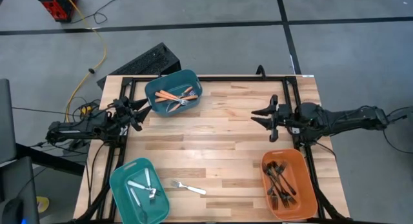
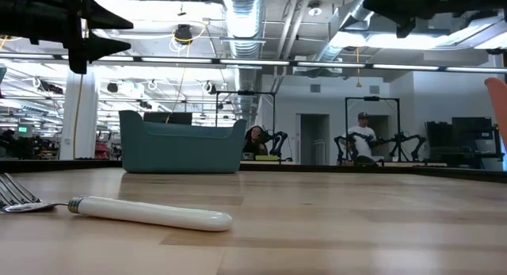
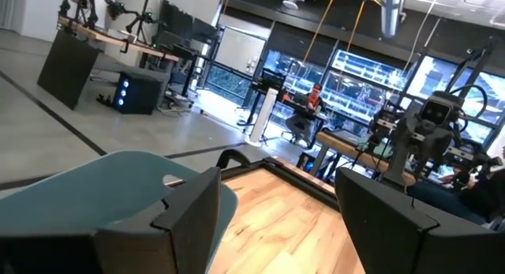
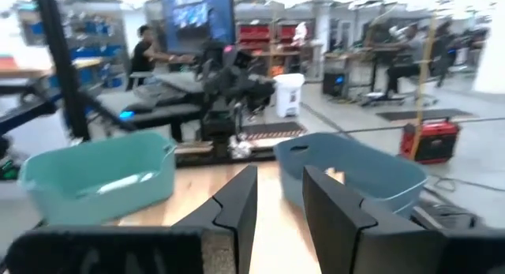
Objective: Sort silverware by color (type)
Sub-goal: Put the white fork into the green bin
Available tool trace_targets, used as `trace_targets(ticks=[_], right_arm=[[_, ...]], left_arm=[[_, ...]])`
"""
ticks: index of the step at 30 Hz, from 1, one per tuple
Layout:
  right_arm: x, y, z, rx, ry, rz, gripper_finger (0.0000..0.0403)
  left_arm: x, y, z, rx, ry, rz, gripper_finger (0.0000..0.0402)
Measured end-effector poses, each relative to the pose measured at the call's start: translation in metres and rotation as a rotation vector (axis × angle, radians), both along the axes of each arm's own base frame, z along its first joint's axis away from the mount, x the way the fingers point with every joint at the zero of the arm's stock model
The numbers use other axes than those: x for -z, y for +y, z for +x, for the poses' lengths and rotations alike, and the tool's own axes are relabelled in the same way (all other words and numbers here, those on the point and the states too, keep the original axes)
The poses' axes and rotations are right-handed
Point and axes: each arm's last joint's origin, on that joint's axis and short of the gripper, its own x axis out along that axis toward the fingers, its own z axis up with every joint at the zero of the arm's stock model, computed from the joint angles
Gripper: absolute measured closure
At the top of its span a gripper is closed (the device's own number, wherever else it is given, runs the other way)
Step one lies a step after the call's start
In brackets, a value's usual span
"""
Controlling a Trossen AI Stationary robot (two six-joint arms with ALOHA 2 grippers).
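one white-handled fork w/ silver tines (image 1: 188, 186) lies loose on the light wooden slatted table (image 1: 226, 127), near its front edge, between the teal plastic bin at front left (image 1: 116, 185) & the orange plastic bin at front right (image 1: 308, 185). teal front bin holds silver/white forks (image 1: 145, 188); orange bin holds black forks (image 1: 281, 182); darker teal bin at the back (image 1: 155, 88) holds orange-handled forks (image 1: 174, 96). left gripper (image 1: 143, 112) hovers just beside that back bin, fingers spread, holding nothing. right gripper (image 1: 258, 114) hovers over mid-right of table, fingers apart w/ a narrow gap, empty.
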Motion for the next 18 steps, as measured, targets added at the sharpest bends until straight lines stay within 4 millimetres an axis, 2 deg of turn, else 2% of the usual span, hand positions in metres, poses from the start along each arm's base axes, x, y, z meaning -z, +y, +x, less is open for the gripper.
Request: trace_targets(ticks=[4,14,18], right_arm=[[0.005,0.002,-0.003,-0.070,0.033,0.015,0.0275],[0.050,0.000,-0.008,-0.068,-0.046,0.175,0.0275],[0.055,0.000,-0.009,-0.076,-0.086,0.244,0.0275]], left_arm=[[0.000,0.000,0.000,-0.008,0.011,0.017,0.0167],[-0.001,0.000,0.000,-0.009,0.028,0.055,0.0167],[-0.001,0.000,0.000,-0.004,0.029,0.055,0.0167]])
